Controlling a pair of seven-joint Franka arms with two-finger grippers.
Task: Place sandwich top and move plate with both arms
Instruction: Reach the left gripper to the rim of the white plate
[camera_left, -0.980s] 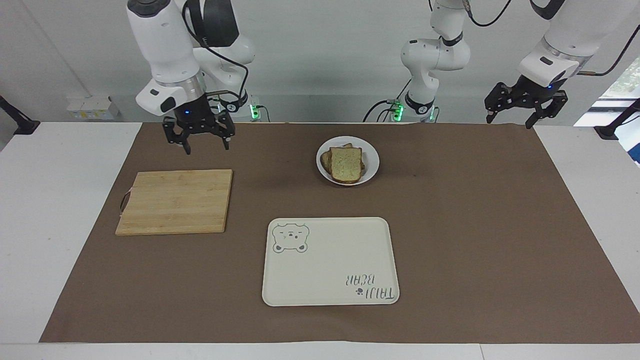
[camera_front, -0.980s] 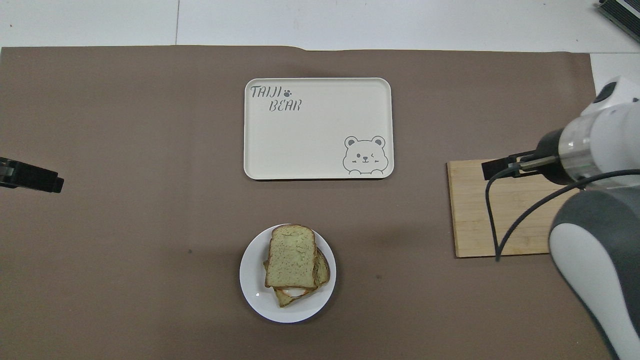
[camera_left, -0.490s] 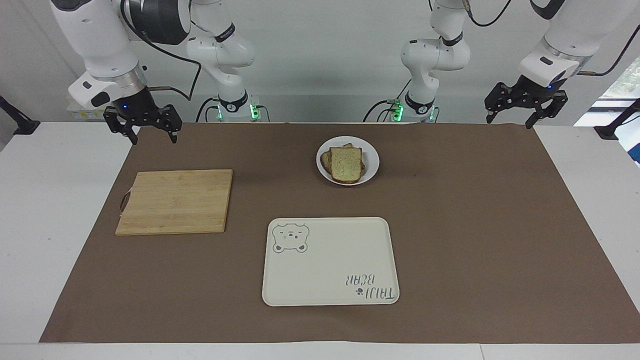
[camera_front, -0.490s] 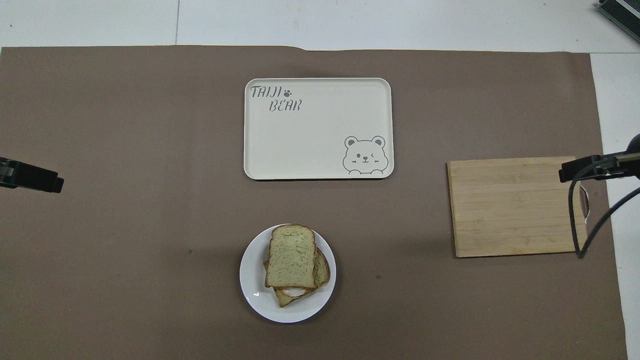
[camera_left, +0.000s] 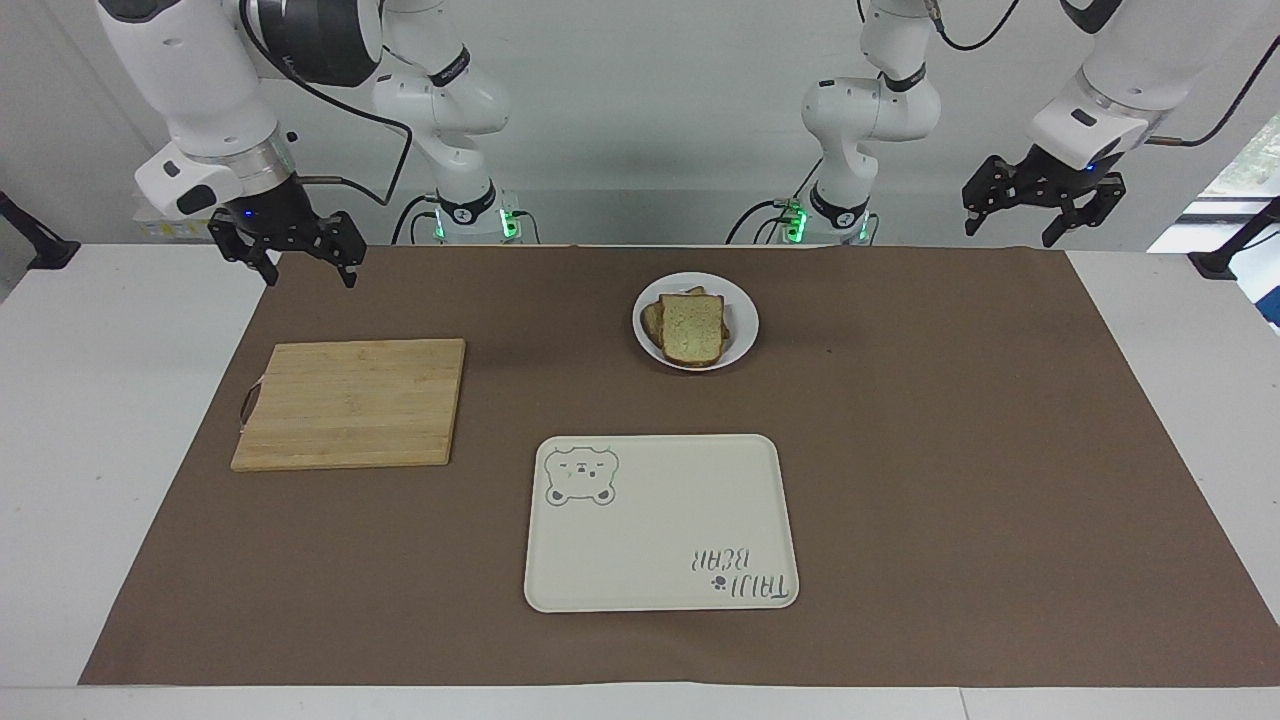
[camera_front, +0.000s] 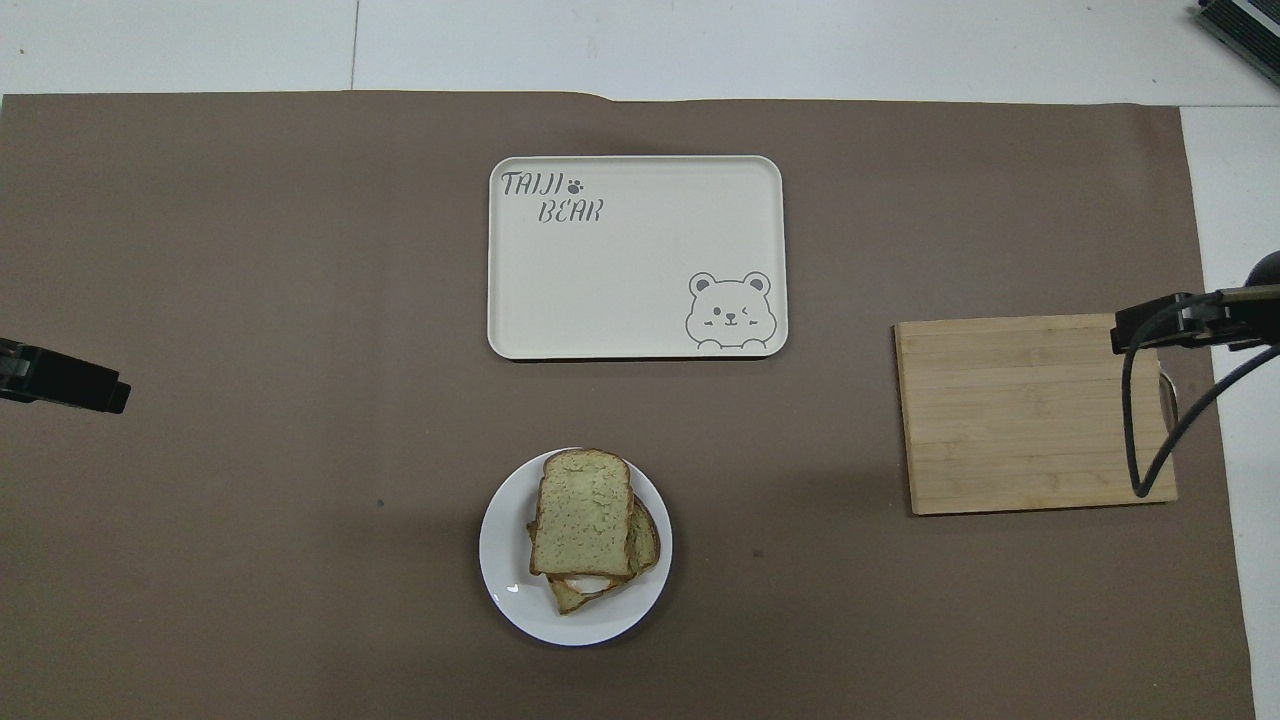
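The small white plate (camera_left: 745, 312) stands on the brown mat near the robots' edge, midway between the arms; it also shows in the overhead view (camera_front: 505, 572). The sandwich top (camera_left: 692, 328) lies on the stack on the plate, slightly skewed over the lower slice, and also shows in the overhead view (camera_front: 583, 512). A sliver of egg white peeks out beneath it. My right gripper (camera_left: 305, 270) is open and empty, in the air over the cutting board at the right arm's end. My left gripper (camera_left: 1030, 228) is open and empty, raised over the mat at the left arm's end.
A wooden cutting board (camera_left: 350, 402) lies bare toward the right arm's end. A cream tray with a bear drawing (camera_left: 660, 520) lies farther from the robots than the plate, with nothing on it. The brown mat (camera_left: 950, 450) covers most of the table.
My right gripper has swung outward over the cutting board, toward its own end. My left gripper has shifted slightly. The plate and bread have not moved.
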